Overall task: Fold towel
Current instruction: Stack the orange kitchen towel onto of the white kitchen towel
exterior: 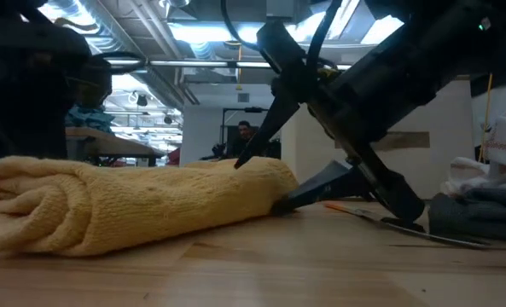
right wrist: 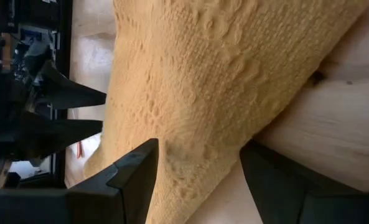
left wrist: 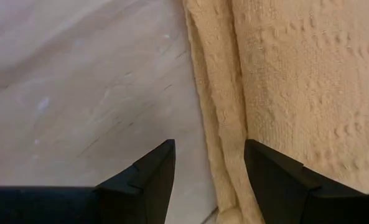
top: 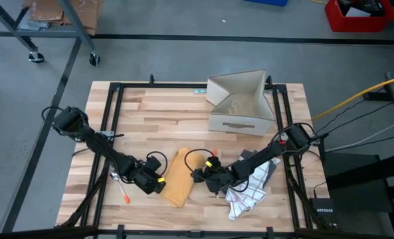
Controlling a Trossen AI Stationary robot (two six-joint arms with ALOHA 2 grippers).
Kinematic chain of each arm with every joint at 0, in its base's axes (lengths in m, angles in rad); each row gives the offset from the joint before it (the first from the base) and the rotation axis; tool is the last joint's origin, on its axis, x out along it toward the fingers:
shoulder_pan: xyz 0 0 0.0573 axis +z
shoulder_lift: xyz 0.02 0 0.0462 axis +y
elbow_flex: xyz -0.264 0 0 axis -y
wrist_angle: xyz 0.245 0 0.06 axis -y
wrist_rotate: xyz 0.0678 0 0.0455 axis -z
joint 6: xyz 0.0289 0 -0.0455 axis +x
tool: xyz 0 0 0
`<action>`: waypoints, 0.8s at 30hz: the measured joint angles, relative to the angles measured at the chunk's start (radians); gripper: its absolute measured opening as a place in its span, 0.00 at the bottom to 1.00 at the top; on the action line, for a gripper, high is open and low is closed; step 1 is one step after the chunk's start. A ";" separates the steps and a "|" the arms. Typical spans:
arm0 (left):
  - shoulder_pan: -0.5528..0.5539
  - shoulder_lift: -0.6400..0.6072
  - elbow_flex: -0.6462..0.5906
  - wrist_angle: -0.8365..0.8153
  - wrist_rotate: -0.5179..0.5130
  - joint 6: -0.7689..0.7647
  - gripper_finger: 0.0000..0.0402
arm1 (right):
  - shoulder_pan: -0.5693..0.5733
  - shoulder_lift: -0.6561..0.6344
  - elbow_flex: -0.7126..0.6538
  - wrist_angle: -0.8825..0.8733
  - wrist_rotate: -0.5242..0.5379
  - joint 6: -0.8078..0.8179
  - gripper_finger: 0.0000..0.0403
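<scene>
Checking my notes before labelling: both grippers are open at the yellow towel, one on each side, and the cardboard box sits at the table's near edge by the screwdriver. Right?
Not quite. The box sits at the far edge, away from the screwdriver, as the high view shows. The rest holds: left gripper and right gripper are open on either side of the yellow towel.

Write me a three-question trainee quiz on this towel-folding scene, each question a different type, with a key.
1. True or false: the yellow towel lies spread flat in one layer.
2. Multiple choice: the left gripper is A) shut on the towel, B) open at the towel's edge, C) inside the cardboard box.
3. Which towel does the right gripper face?

Key: 1. False, it is already folded over. 2. B. 3. The yellow one; the white checked cloth lies under its arm.
</scene>
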 joint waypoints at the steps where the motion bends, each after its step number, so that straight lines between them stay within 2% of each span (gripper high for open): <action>1: 0.000 0.007 0.000 0.010 0.000 -0.004 0.46 | -0.005 0.005 0.001 0.006 0.001 -0.001 0.57; 12: 0.007 0.105 0.003 0.136 -0.003 -0.002 0.46 | -0.027 0.015 0.004 -0.006 0.001 -0.016 0.57; 15: 0.011 0.108 0.002 0.178 0.004 0.004 0.45 | -0.042 0.015 0.003 -0.008 0.003 -0.068 0.57; 21: 0.011 0.111 0.001 0.216 0.014 0.060 0.38 | -0.069 0.017 0.003 -0.003 -0.009 -0.124 0.57; 24: 0.011 0.111 0.001 0.218 0.016 0.080 0.32 | -0.071 0.017 0.002 -0.003 -0.016 -0.148 0.52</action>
